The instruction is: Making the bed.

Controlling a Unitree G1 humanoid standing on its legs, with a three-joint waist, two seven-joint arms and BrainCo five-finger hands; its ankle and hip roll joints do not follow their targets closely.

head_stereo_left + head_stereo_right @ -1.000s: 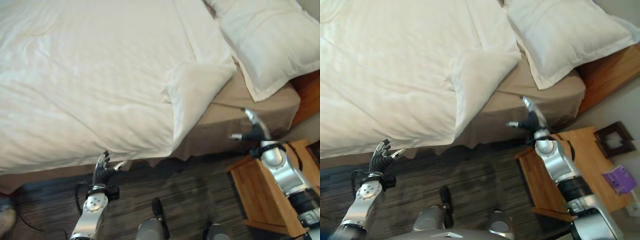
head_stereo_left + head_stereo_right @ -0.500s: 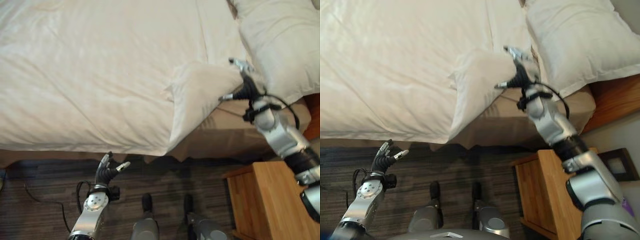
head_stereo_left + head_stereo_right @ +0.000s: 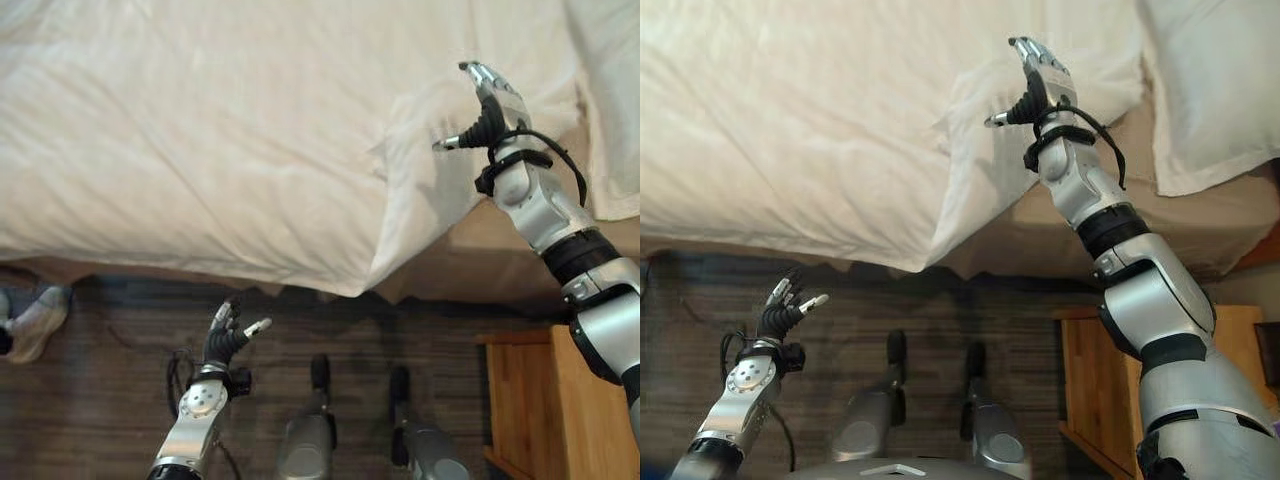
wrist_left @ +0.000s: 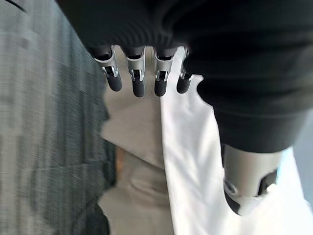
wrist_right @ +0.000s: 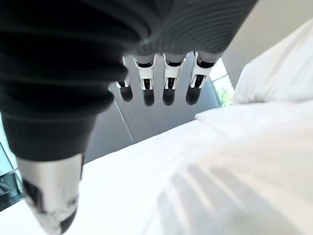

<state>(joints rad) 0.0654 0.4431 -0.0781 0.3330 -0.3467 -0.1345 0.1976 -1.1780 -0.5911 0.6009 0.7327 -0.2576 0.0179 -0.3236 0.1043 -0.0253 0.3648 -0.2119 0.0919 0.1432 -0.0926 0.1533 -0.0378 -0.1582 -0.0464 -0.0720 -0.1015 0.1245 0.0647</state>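
Reached my right robot hand (image 3: 487, 112) up over the duvet's folded-back corner (image 3: 425, 190), fingers released, nothing grasped. Left robot hand (image 3: 228, 337) idle below the duvet edge, released. Corner not yet unfolded.

A big white soft duvet (image 3: 790, 120) covers the bed. One corner of it is folded back (image 3: 975, 170) and hangs over the side. Under it a tan sheet (image 3: 1060, 235) shows. The right hand (image 3: 1032, 85) reaches up over the folded corner, with its fingers straight and its thumb out to the side. A white pillow (image 3: 1210, 90) lies to the right. The left hand (image 3: 785, 310) is low over the dark wooden floor (image 3: 700, 310), with its fingers loose. A brown wooden bedside table (image 3: 1090, 390) stands near the bed.
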